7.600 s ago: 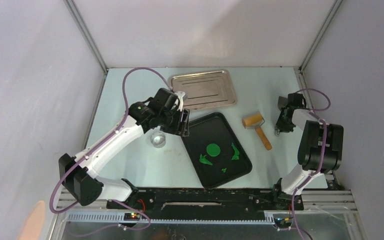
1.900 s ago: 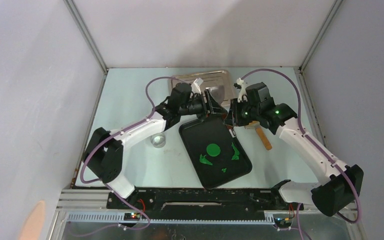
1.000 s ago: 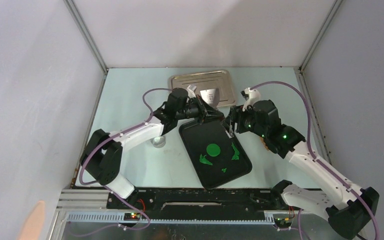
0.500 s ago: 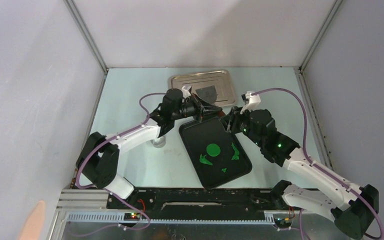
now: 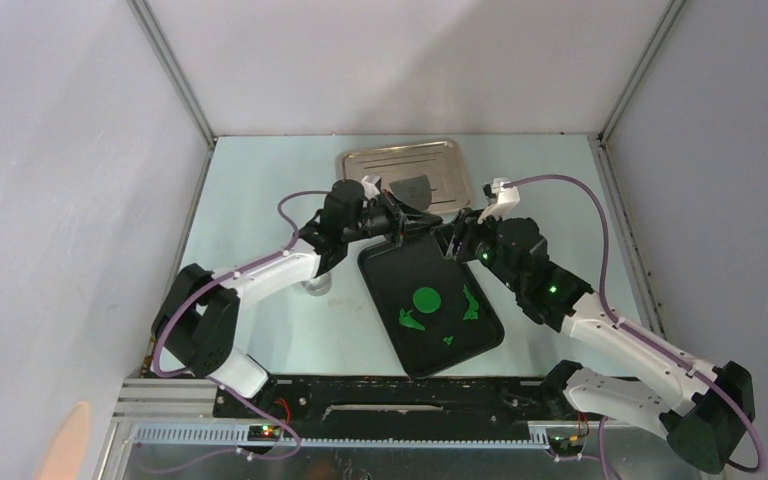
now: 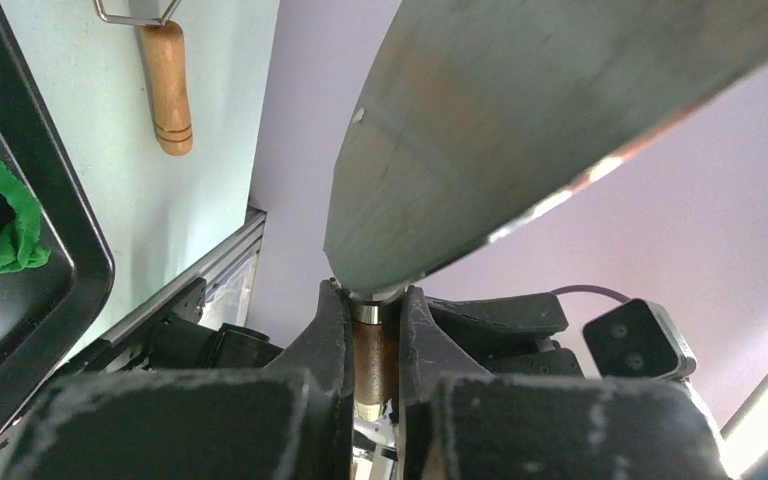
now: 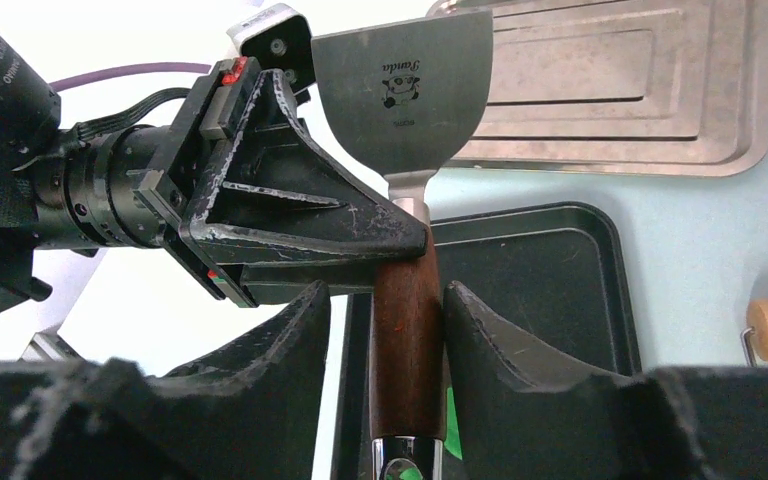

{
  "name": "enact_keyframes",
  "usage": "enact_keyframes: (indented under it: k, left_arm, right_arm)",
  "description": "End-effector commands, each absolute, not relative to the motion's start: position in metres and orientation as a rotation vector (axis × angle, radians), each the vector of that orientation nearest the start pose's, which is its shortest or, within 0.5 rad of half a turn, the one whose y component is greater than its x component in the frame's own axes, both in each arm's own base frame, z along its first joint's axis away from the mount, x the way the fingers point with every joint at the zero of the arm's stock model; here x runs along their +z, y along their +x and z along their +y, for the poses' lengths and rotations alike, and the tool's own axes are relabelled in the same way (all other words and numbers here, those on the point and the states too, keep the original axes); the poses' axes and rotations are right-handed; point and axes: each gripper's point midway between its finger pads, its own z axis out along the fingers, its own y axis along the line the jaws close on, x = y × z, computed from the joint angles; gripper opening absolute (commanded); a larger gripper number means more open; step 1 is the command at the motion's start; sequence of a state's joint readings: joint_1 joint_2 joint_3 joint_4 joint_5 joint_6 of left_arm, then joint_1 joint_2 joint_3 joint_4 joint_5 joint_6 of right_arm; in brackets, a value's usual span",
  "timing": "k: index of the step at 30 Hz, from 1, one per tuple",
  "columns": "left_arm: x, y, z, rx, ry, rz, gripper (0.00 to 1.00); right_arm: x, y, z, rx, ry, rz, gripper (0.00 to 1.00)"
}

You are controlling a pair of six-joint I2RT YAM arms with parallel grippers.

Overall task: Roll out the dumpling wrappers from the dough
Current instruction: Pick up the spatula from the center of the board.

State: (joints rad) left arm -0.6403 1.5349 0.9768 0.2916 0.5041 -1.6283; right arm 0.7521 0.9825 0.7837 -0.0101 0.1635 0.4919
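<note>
The left end effector [image 6: 375, 300] is clamped on the scraper [image 7: 405, 90] at the top of its brown handle [image 7: 407, 350], just below the metal collar. This holds the tool off the worktop [image 5: 260, 200] and leaves the rest of the handle free for the other arm. The right end effector [image 7: 385, 295] straddles that free length directly behind the left one. A gap shows beside one finger, so it is not yet gripping. The arrangement is judged to be a tool transfer. The dumpling wrapper [image 5: 426, 299], a round green disc, lies flat on the black tray [image 5: 400, 270] below and nearer the arm bases than both end effectors, with green scraps [image 5: 411, 320] beside it. The scraper probably serves to lift it. The steel tray [image 7: 660, 120] lies beyond the end effectors and is a likely destination. The roller [image 6: 165, 85] rests unused to the right of the right end effector.
</note>
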Motion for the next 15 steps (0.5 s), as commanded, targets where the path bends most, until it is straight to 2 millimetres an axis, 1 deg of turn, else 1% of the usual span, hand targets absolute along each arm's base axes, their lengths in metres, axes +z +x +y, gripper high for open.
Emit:
enact_keyframes:
  k: [1, 6, 9, 15]
  left_arm:
    - [0.287, 0.287, -0.363, -1.979, -0.626, 2.123, 0.00]
    - [0.290, 0.288, -0.360, -1.995, -0.639, 2.101, 0.00]
    - [0.291, 0.289, -0.357, -1.995, -0.648, 2.090, 0.00]
    - [0.289, 0.291, -0.353, -1.990, -0.674, 2.080, 0.00]
  right_arm:
    - [0.263, 0.274, 0.248, 0.777, -0.092, 1.805, 0.48]
    - [0.258, 0.275, 0.250, 0.774, -0.082, 1.812, 0.47]
    - [0.258, 0.275, 0.249, 0.785, -0.066, 1.804, 0.42]
    - [0.251, 0.274, 0.250, 0.785, -0.057, 1.824, 0.41]
